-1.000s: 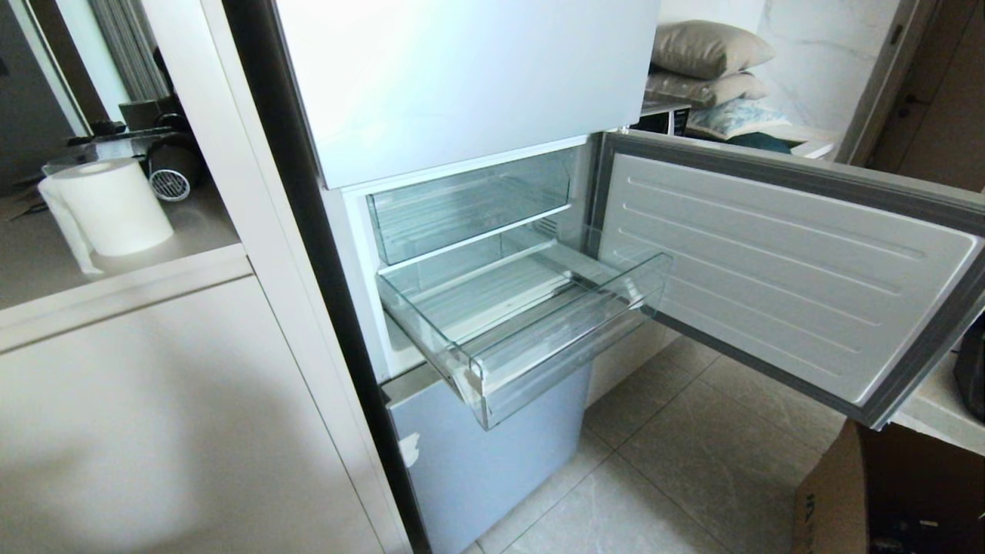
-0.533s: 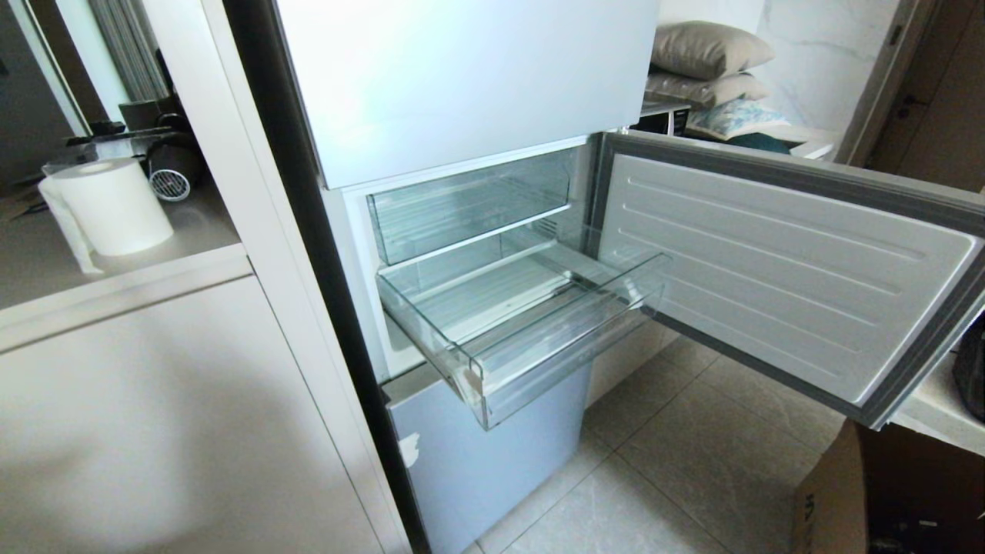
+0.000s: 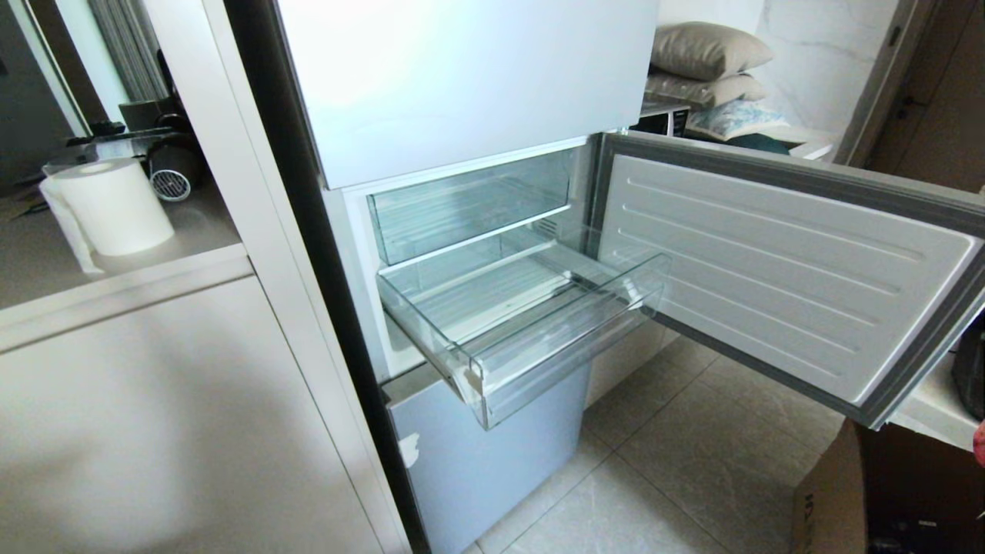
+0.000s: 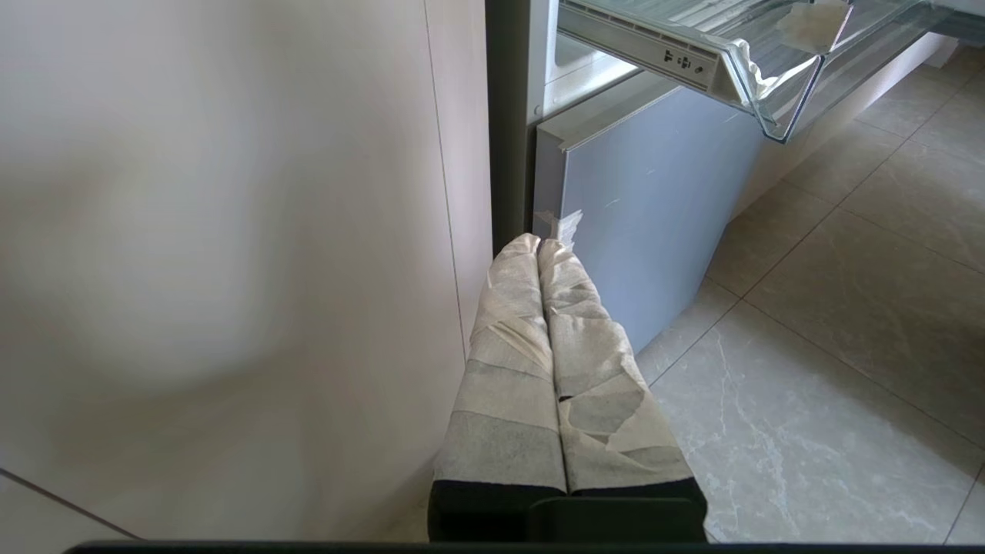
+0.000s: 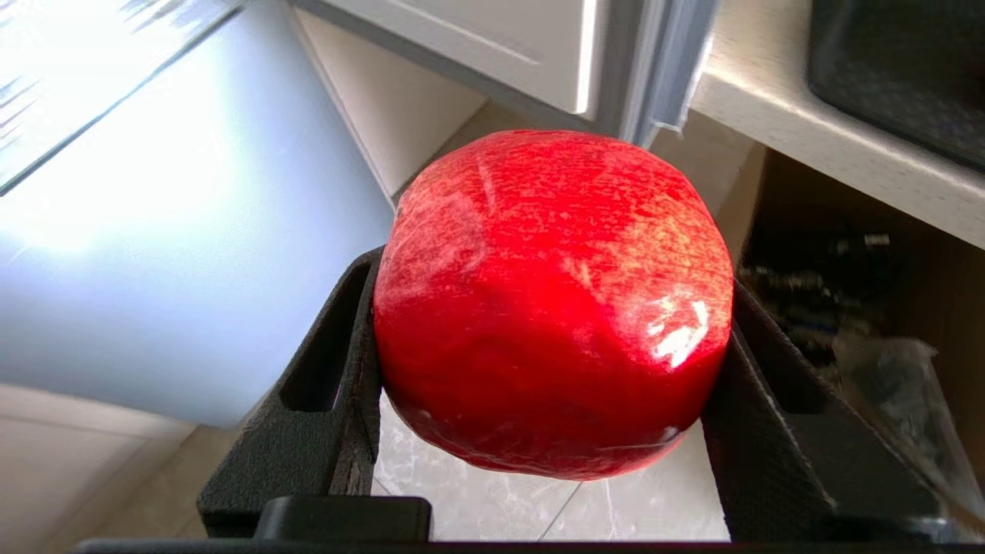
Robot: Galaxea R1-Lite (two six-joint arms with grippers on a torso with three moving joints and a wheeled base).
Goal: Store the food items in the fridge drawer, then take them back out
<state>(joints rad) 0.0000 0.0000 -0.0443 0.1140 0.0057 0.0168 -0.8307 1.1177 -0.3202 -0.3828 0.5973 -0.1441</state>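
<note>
My right gripper (image 5: 550,300) is shut on a glossy red food item (image 5: 554,300), its black fingers (image 5: 331,400) pressed on both sides. It hangs above the tiled floor, below the open fridge door. In the head view only a red sliver of the food item (image 3: 980,445) shows at the right edge. The clear fridge drawer (image 3: 554,338) stands pulled out of the fridge and holds nothing; its corner (image 4: 769,85) also shows in the left wrist view. My left gripper (image 4: 539,246), with tape-wrapped fingers, is shut and parked low beside the fridge's bottom door.
The fridge door (image 3: 777,269) swings open to the right, over the floor. A second clear drawer (image 3: 469,200) sits pushed in above the open one. A cardboard box (image 3: 839,500) stands at lower right under a counter (image 3: 935,408). A white cabinet (image 3: 154,415) flanks the fridge's left.
A red sliver of the held food item has come into the head view at the right edge. The drawer, door and left arm have not moved.
</note>
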